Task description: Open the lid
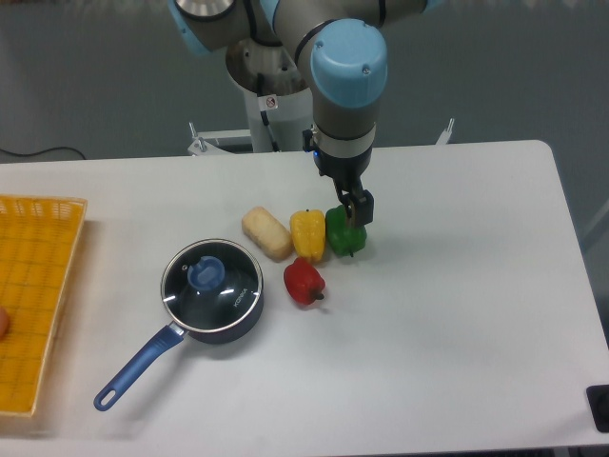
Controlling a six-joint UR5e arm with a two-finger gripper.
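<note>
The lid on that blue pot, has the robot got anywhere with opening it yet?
Nothing looks done yet: the lid sits flat on the saucepan, its blue knob untouched. The gripper is over by the green pepper, well right of the pot; I cannot tell whether it is open. Everything remains: move to the knob, grasp it, lift the lid off.

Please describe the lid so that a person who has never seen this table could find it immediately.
On the white table, look left of centre for the dark blue saucepan with a long handle pointing to the front left. The lid sits closed on it. Unlike the bread roll and peppers beside it, it is round clear glass with a blue knob.
</note>
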